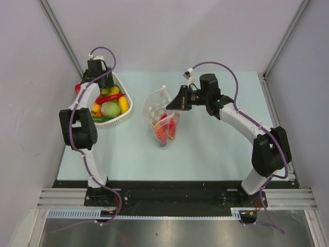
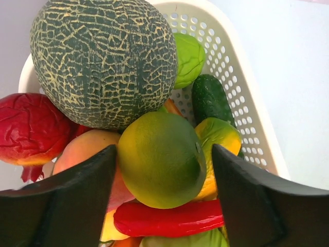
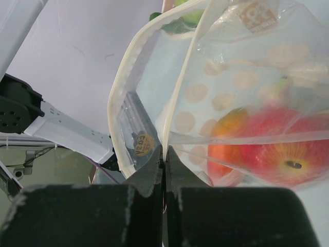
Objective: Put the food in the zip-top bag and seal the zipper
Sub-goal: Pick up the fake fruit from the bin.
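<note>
A pale blue-green table (image 1: 205, 154) sits between grey walls (image 1: 25, 77). The left gripper (image 2: 164, 154) stands wide open, two black fingers (image 2: 61, 200) flanking one smooth green round fruit (image 2: 159, 170); contact cannot be confirmed. One rough netted melon (image 2: 103, 62) lies at 11 o'clock and one glossy red pepper (image 2: 169, 218) at 6 o'clock, inside one white perforated basket (image 2: 247, 103). The right gripper (image 3: 164, 154) is fully closed, pinching the rim of the clear crinkly zip-top bag (image 3: 247, 87), mid-table at 3 o'clock from the basket, holding one red apple (image 3: 288, 154).
</note>
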Controlling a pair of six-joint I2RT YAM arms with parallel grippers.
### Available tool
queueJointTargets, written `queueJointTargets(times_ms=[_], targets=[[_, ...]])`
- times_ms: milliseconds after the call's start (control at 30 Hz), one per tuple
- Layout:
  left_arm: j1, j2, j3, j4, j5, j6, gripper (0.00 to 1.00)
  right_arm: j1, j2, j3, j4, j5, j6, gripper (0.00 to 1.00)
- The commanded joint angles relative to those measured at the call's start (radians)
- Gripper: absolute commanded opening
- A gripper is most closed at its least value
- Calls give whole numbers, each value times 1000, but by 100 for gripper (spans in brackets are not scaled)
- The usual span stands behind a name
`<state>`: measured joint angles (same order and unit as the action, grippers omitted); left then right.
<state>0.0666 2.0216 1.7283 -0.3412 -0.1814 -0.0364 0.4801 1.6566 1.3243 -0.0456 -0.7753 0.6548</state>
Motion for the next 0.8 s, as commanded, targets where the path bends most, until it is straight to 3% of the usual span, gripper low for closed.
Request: queueJointTargets(times_ms=[0,200,333,467,633,767], targets=[[4,-15,13,39,-3,35,70,-5,0,26,16,-2,-7,0],[2,-29,66,-11,36,33,49,-2,0,23,16,-1,-3,0],[6,-84,83,-41,60,26,42,-5,-4,23,12,-2,-7,0],[-4,-181,86,-77,131,13,40,-5,-4,23,13,-4,-11,0],[-57,-418,-24,-120,383,33,41,2,-1,24,18,-2,-12,0],[-200,-570,-114,-145,545,33,42,12,-3,24,26,1,-9,0]])
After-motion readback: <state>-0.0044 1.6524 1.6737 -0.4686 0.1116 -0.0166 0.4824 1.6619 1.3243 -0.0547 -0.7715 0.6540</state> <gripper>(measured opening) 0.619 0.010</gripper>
